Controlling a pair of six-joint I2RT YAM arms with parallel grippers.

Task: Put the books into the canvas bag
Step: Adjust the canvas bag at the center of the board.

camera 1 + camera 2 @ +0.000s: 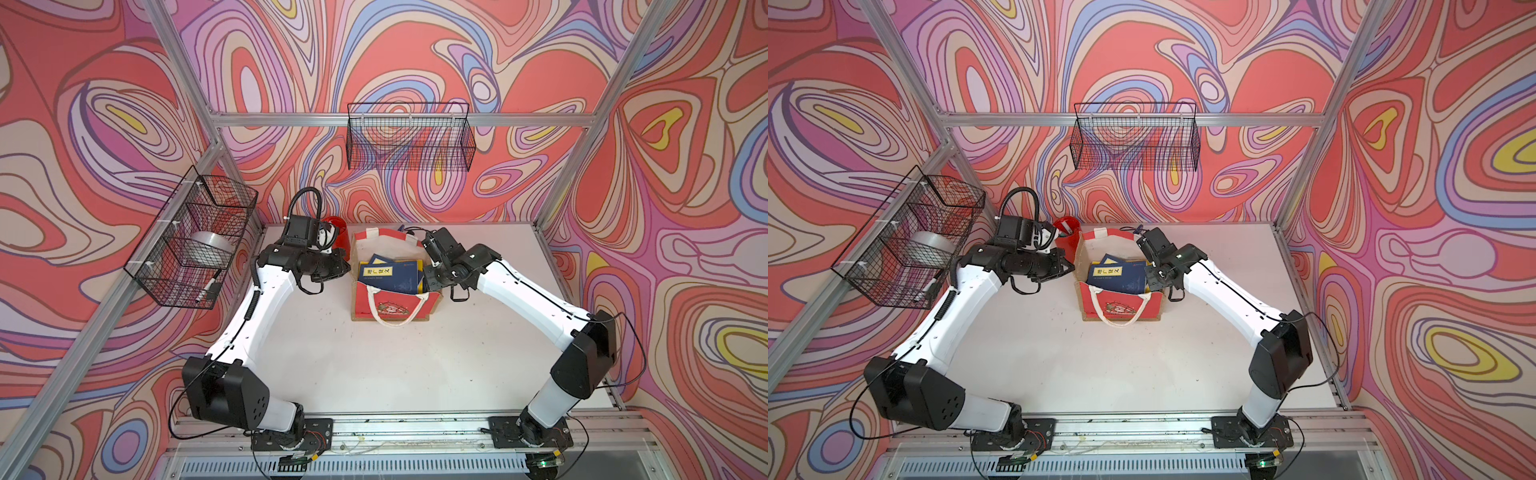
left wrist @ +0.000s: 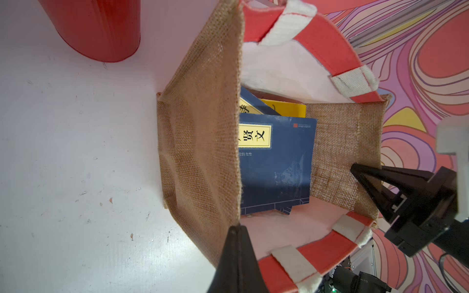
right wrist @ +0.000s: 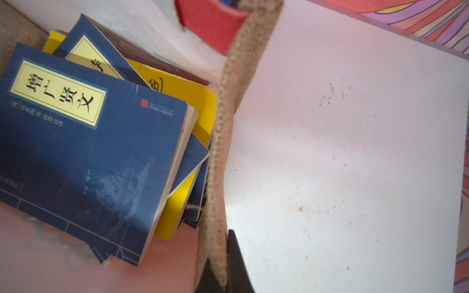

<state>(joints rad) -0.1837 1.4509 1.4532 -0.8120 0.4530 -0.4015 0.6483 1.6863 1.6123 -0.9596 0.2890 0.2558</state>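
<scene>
Right claw [image 3: 219, 253] on tan burlap bag [image 3: 225, 101]

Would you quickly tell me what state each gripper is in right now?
Left gripper: shut on the canvas bag, pinching one side wall.
Right gripper: shut on the canvas bag's opposite side wall.

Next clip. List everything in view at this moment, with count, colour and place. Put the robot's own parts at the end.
canvas bag: one, tan with a red front, at the back middle of the table
navy books: at least three, inside the bag
yellow book: one, inside the bag under the navy ones
pen cup: one, red, beside the bag
wire baskets: two, black, one on the back wall and one on the left wall
tape roll: one, grey, in the left basket
marker: one, white and black, in the left basket
table: one, white
left gripper: shut on a bag side wall
right gripper: shut on the opposite wall
</scene>
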